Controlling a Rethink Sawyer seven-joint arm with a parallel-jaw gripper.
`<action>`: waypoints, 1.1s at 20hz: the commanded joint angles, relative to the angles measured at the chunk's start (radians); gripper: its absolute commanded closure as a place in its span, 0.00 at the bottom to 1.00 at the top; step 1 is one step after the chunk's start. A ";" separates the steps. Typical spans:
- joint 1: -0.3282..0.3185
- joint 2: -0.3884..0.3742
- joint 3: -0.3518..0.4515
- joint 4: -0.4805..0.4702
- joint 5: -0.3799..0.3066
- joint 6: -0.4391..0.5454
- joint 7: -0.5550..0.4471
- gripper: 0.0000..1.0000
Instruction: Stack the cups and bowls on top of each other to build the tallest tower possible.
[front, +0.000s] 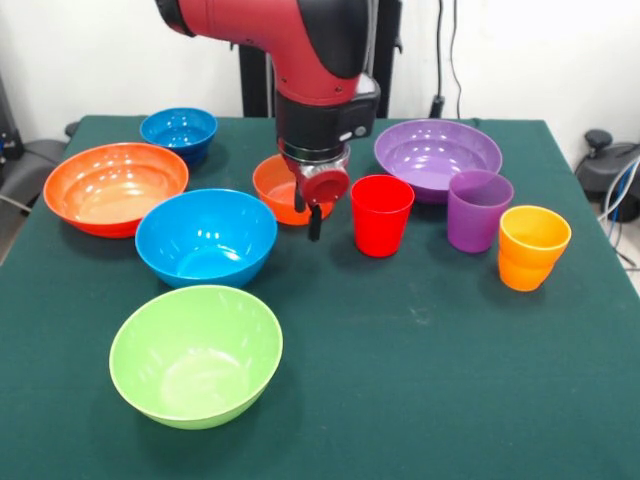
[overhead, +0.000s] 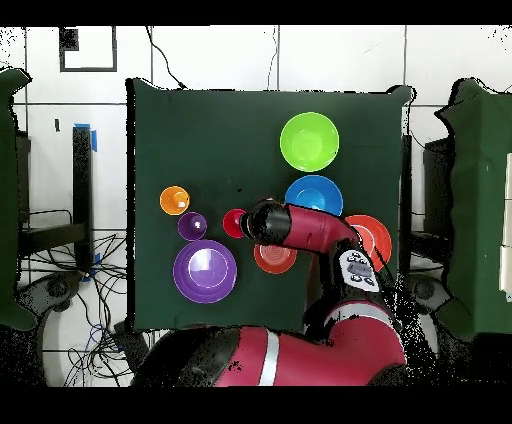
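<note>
a: how's the arm (front: 300, 40) posed?
b: bent down, tool (front: 308, 212) hanging just in front of the small orange bowl (front: 272, 182) mid-table (front: 420, 330), beside the red cup (front: 381, 214). fingers — i cannot tell. nothing's stacked.

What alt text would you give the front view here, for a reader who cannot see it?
A red and black arm holds its gripper just in front of a small orange bowl on a green table. Five more bowls and three cups, red, purple and orange, stand separately, nothing stacked.
</note>
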 joint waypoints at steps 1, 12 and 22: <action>-0.044 -0.037 0.129 0.006 -0.047 0.145 -0.164 0.00; -0.048 -0.053 0.137 -0.003 -0.062 0.165 -0.143 0.00; -0.027 -0.049 0.108 0.000 -0.075 0.117 -0.097 0.00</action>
